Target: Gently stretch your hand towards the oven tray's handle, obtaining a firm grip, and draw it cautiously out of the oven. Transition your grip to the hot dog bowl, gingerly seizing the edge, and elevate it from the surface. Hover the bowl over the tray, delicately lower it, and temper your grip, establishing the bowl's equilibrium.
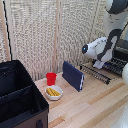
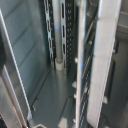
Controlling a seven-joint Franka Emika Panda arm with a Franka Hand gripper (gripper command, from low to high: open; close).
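Observation:
The oven [image 1: 121, 50] stands at the exterior view's right edge, partly behind the white arm. The oven tray [image 1: 97, 73], a dark wire rack, sticks out of it over the wooden table. My hand [image 1: 99, 64] hangs low just over the tray, and its fingertips are hidden by the wrist, so its grip does not show. The hot dog bowl [image 1: 53, 92], white with yellow pieces, sits on the table well to the exterior view's left of the hand. The wrist view is a blurred close-up of the oven's grey metal inside [image 2: 45, 95] and the tray's thin bars [image 2: 82, 75].
A red cup [image 1: 51, 78] stands just behind the bowl. A dark blue slab [image 1: 73, 75] stands upright between the bowl and the tray. A big black bin [image 1: 17, 97] fills the exterior view's lower left. A slatted screen [image 1: 45, 30] backs the table.

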